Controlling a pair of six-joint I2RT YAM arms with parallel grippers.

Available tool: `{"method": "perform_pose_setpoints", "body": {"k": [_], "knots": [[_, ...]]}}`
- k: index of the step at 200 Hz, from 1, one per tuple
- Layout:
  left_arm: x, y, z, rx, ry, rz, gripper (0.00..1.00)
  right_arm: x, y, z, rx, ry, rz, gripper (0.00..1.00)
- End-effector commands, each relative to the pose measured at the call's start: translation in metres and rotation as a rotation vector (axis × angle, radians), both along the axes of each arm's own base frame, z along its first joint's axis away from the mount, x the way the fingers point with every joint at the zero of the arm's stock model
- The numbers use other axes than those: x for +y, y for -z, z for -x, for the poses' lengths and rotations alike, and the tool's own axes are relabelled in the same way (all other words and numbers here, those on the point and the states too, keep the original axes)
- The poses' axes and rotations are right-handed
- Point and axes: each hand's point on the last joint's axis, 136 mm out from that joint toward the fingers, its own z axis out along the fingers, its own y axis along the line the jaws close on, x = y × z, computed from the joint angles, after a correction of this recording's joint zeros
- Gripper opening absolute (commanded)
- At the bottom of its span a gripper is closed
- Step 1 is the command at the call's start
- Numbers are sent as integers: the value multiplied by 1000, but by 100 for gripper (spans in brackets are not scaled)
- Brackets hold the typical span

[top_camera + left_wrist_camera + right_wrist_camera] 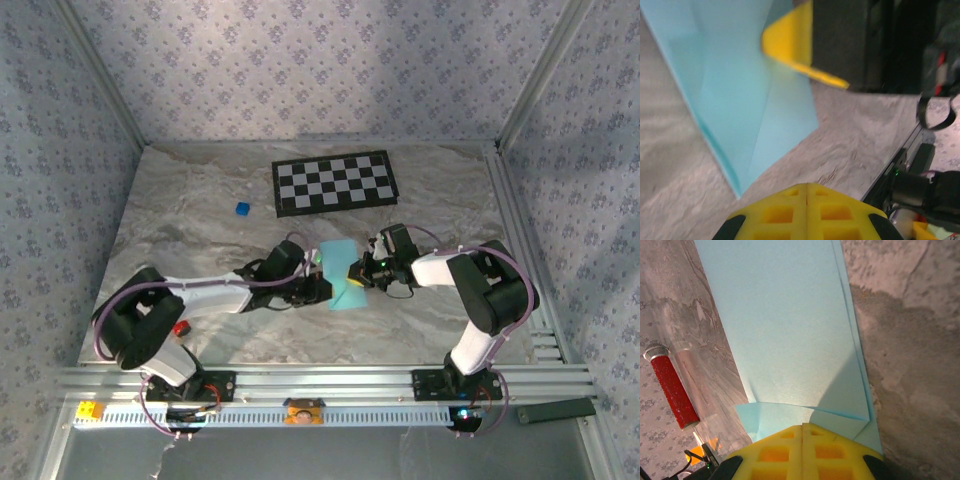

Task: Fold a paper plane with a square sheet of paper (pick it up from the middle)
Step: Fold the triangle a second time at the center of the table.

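Paper [338, 256] folded, lying on table [200, 220], checkerboard [334, 183] beyond.

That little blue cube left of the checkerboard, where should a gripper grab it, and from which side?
Probably straight down from above, closing on two opposite side faces of the blue cube. It sits low and flat on the table, apart from the checkerboard. Its sides therefore look free, while a sideways approach would likely scrape the tabletop.

Walls [320, 70] papered in a pale floral print enclose your table [200, 200], brightest at the rear. Its top looks like grey marble, perhaps laminate. Slotted aluminium rails [350, 380] line its near edge; metal posts [100, 75] rise at its far corners.
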Motion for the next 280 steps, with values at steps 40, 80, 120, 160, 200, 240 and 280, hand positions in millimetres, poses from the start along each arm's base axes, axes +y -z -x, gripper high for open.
{"method": "perform_pose_setpoints", "body": {"k": [40,80,120,160,200,240,280], "knots": [[-30,27,-15,60,69,-32,4,-19,29,16,99,33,112,0],[-10,64,-3,119,57,-143,2,-20,28,16,98,32,113,0],[15,91,16,171,24,-199,2,-19,25,14,91,31,107,0],[19,96,21,178,27,-209,2,-15,16,9,60,17,83,0],[16,97,22,175,52,-218,0,-5,-21,-2,-60,-14,10,0],[16,98,22,172,60,-227,0,15,-46,6,-136,-104,-31,0],[17,98,23,172,62,-234,0,21,-15,24,-63,-127,6,0]]}}
